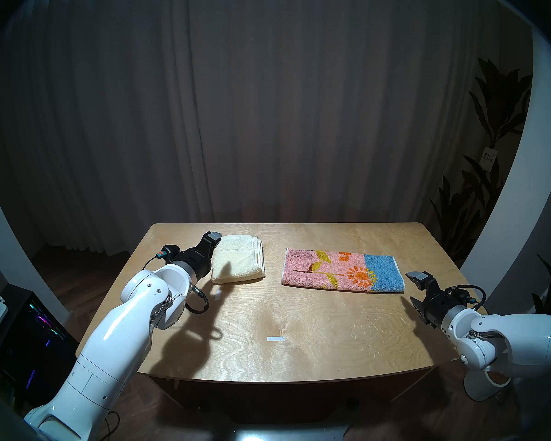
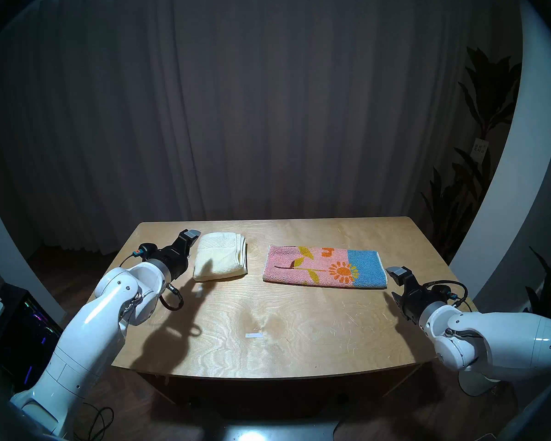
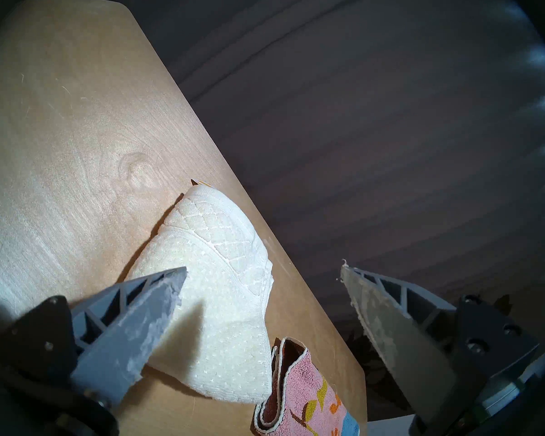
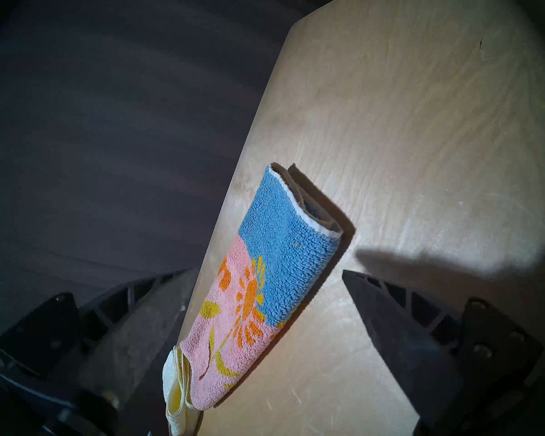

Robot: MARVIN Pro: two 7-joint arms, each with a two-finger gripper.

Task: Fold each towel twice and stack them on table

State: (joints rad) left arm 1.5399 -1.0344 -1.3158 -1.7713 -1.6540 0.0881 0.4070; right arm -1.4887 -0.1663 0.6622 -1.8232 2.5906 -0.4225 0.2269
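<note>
Where the head views look down on the pale plywood counter (image 1: 299, 319), with its swirling grain and rounded corners, we see the cream towel (image 1: 239, 263) folded into a thick square toward the far left and the pink and blue towel (image 1: 342, 275) lying as a long folded strip to its right, well apart, with bare wood and a white tape mark (image 1: 275, 338) in front. Our left gripper (image 1: 212, 244) hangs just beside the cream towel's left edge; our right gripper (image 1: 415, 287) sits off the strip's blue end, near the counter's right edge. In the left wrist view our ribbed grey jaws gape wide and hold nothing above the dotted, quilted terry. In the right wrist view the dark jaws likewise stand wide apart and empty, looking along the looped pile from its layered, white-hemmed blue end.
</note>
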